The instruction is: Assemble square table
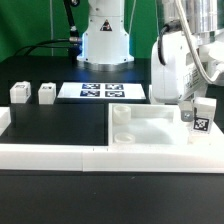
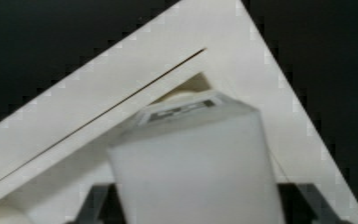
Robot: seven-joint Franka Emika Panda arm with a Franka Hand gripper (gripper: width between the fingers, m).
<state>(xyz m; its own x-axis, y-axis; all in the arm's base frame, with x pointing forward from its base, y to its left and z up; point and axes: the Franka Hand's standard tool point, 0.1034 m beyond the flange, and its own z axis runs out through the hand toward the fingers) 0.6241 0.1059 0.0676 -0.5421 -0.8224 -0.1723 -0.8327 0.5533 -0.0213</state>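
So that it can presumably be seated at a corner, a leg [image 1: 203, 114] is held upright, clamped in the jaws, over the tabletop [image 1: 150, 132].

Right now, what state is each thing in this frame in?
Jaws: shut on a leg.
Held leg: upright over a corner of the tabletop; whether it is seated cannot be told.
Tabletop: lying flat, rim up.
Loose legs and: lying on the table, apart from the tabletop, at the exterior view's left.
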